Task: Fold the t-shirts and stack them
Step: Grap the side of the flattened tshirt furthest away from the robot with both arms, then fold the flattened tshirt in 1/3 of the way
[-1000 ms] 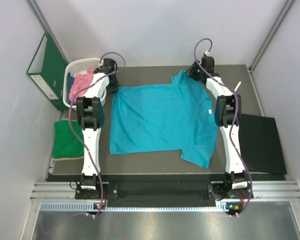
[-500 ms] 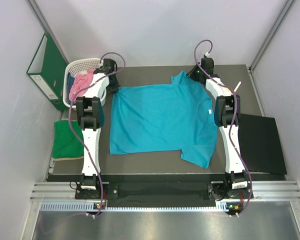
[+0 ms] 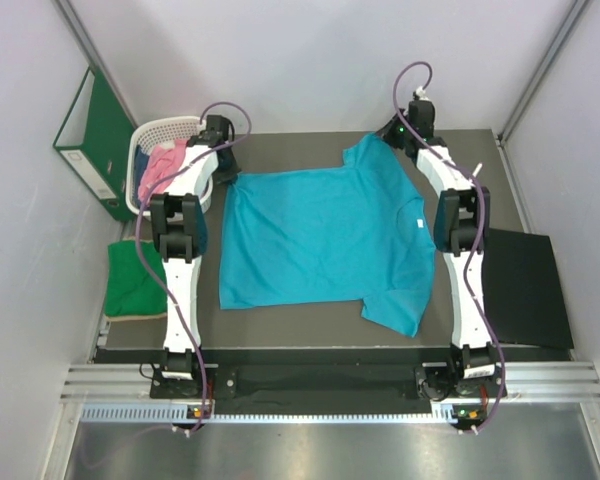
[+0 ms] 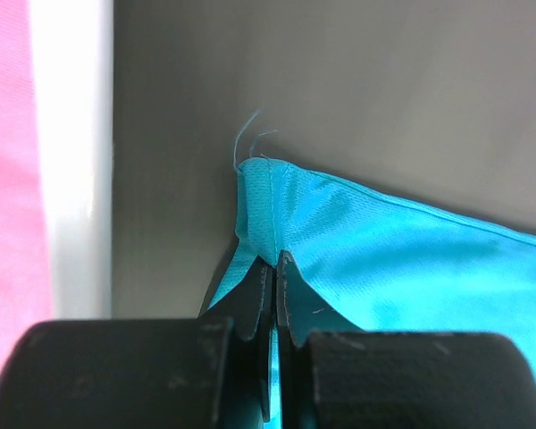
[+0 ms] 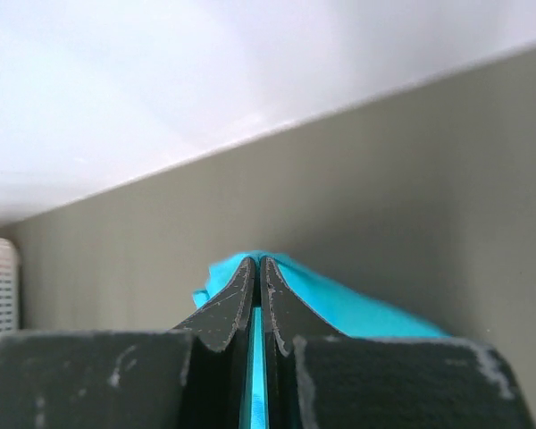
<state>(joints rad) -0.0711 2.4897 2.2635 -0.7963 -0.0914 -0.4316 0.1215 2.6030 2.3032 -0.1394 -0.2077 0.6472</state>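
Left hand (image 4: 274, 262) and right hand (image 5: 258, 262) each clenched on a far corner of the teal-blue t-shirt (image 3: 320, 240), cloth spreading nearward.

Dark table (image 3: 280, 326): teal-blue t-shirt (image 3: 320, 235) spread flat.

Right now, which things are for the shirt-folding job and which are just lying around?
For the job:
- teal-blue t-shirt, spread out, pinched by the left gripper and the right gripper
- green t-shirt, folded at the left
- pink t-shirt, in the white basket
- white basket, holding the shirts still to be folded

Just lying about:
- green ring binder
- black board on the right
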